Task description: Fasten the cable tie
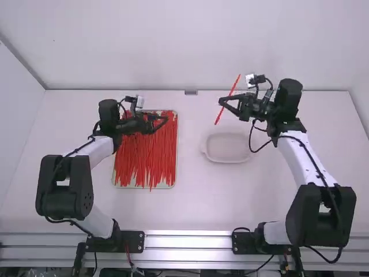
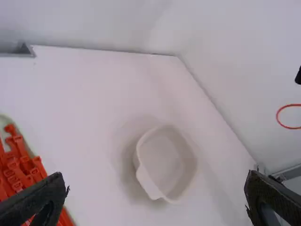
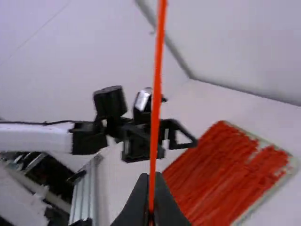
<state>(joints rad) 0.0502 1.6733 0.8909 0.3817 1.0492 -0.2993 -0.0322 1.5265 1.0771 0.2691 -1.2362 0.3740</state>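
Red cable tie (image 1: 228, 98), upper right of centre: straight, tilted and clear of the table (image 1: 323, 115), pinched between the narrowed fingers of the right end effector (image 1: 223, 104). Just below it in the frame stands a white bowl (image 1: 228, 148). Left of centre, the left end effector (image 1: 161, 120), spread wide, is over a tray (image 1: 175, 173) heaped with red ties (image 1: 147, 153).

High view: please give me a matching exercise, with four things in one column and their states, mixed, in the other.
Things:
1. single cable tie
2. white bowl
3. pile of cable ties
4. left jaws

States:
a. open
b. empty
c. lying in a heap
d. gripped by the right jaws, raised above the table

Pairs: 1-d; 2-b; 3-c; 4-a
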